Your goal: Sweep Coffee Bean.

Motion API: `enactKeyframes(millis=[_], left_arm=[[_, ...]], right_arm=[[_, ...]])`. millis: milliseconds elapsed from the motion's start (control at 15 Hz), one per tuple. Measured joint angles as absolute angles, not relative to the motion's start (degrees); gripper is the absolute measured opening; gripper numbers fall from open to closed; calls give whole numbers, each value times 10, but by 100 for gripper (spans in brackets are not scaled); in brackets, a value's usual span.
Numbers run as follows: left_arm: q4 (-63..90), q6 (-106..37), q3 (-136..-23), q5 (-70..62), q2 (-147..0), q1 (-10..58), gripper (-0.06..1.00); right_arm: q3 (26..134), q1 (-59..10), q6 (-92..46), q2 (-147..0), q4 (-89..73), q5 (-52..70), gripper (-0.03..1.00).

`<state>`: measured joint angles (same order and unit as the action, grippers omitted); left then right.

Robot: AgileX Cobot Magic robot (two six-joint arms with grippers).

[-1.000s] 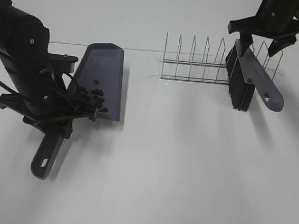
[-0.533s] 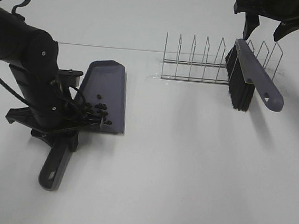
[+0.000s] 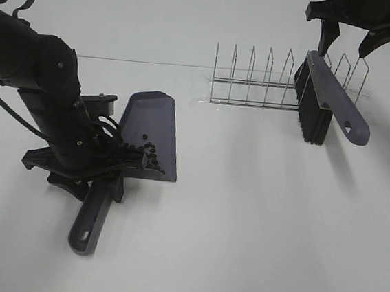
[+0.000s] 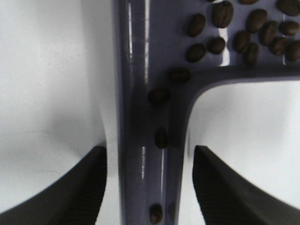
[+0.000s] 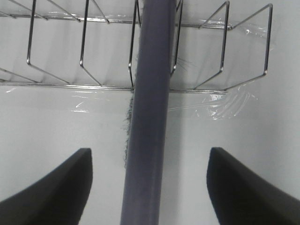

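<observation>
A grey dustpan is seen lying on the white table toward nine o'clock of the high view, its handle pointing toward seven o'clock. The coffee beans are gathered in a loose cluster on the pan's floor near the end where the handle joins, and in the left wrist view several beans are shown on the pan while a few more lie along the handle's channel. The left gripper is placed over the junction of pan and handle; in the left wrist view its fingers are seen on either side of the handle, apart from it, with white table visible in the gaps, so the jaws stand spread and nothing is clamped. A wire rack is set toward one o'clock of the high view, and a brush with black bristles is leaned in its right end, the grey handle slanting down toward four o'clock. The right gripper is held above the brush, clear of it. In the right wrist view the brush handle is seen running between the two fingers, which are set wide apart and touch nothing, with the rack beyond.
</observation>
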<state>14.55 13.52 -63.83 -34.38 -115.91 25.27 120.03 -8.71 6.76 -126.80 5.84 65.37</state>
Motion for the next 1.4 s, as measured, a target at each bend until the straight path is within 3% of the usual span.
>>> enactKeyframes(millis=[133,400,867,1133,1400], left_arm=[[144,133,-647,-371,-1159,253,60],[110,133,-703,-477,-1148,253,61],[-56,201,-721,-597,-946,251,61],[-87,211,-715,-688,-856,250,61],[-92,211,-627,-689,-775,250,61]], right_arm=[[1200,-87,68,-1268,58,667,68],[1200,-87,68,-1268,62,693,68],[1186,-87,62,-1178,46,697,68],[1077,-87,34,-1064,18,697,68],[953,-87,22,-975,15,697,68]])
